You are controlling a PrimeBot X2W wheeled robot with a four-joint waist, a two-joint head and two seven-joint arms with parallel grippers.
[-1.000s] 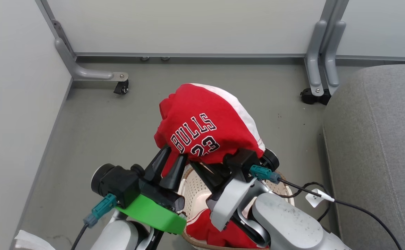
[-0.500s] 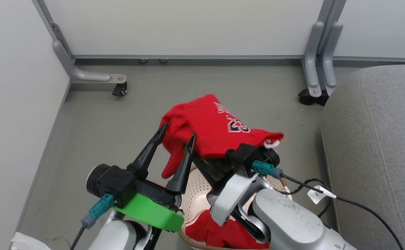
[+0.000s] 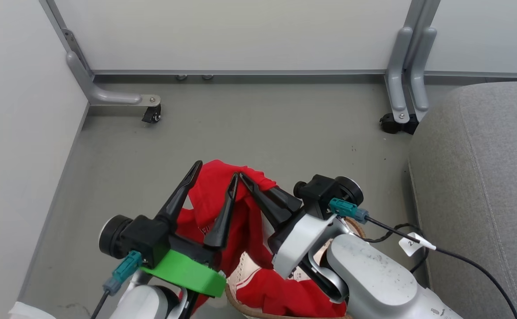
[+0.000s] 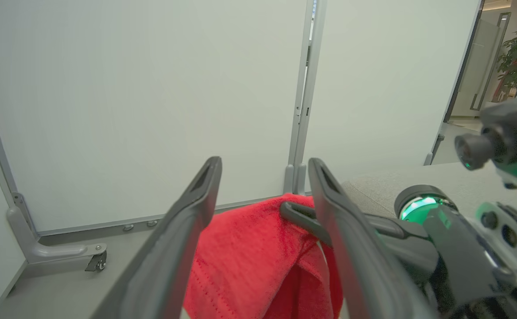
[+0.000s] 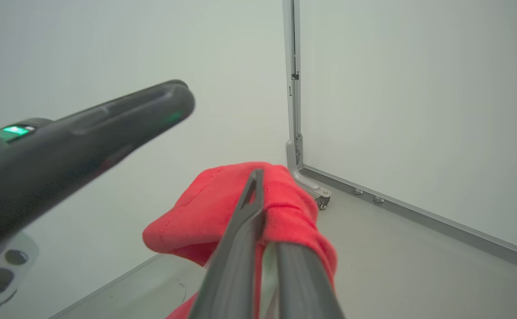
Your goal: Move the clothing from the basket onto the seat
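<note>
**Red clothing pinched by the right gripper, left gripper open beside it**

In the lower centre of the head view, the right gripper has its two dark fingers pressed together on a fold of the red clothing. The cloth is a bunched, soft red knit. It peaks at the fingertips and hangs down in loose folds, with small white bits among them that are too small to read.

The left gripper stands with its fingers spread wide on either side of the hanging cloth, gripping nothing.

At the bottom edge sits the basket, cream and perforated, with a brown rim. A second red piece with white striped trim lies inside it. The grey seat fills the right side of the picture, well apart from the held cloth.
</note>
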